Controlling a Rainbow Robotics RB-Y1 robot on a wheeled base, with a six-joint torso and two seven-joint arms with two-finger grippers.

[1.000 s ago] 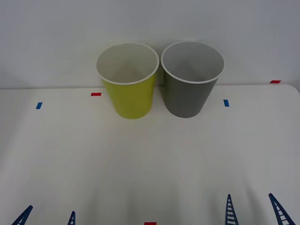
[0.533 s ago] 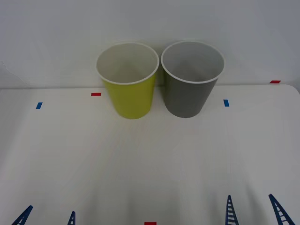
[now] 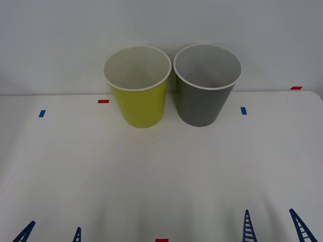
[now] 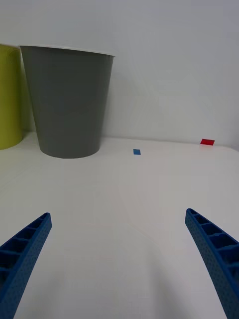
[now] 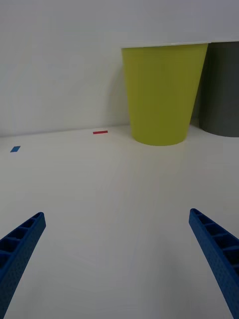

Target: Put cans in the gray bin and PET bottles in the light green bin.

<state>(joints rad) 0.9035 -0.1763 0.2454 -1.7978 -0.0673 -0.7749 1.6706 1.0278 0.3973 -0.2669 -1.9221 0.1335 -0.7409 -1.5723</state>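
The light green bin and the gray bin stand upright side by side at the far edge of the white table, against the pale wall, the green one to the robot's left and the gray one to its right, their white rims nearly touching. Both open mouths show pale insides. The left gripper sits low at the near edge of the table on the left side, its two blue ribbed fingertips spread apart with nothing between them; from the left wrist view the light green bin rises straight ahead of the released jaws and well apart from them, with the gray bin just beside it. The right gripper is at the near edge on the right side, its fingers likewise parted and holding nothing; in the right wrist view the gray bin stands ahead of the open jaws, well apart across bare table, with a sliver of the light green bin to its left. Small tape marks dot the table: a blue marker and a red marker left of the green bin, another blue marker right of the gray bin, a red marker at the far right corner, and a red marker at the near edge between the two grippers
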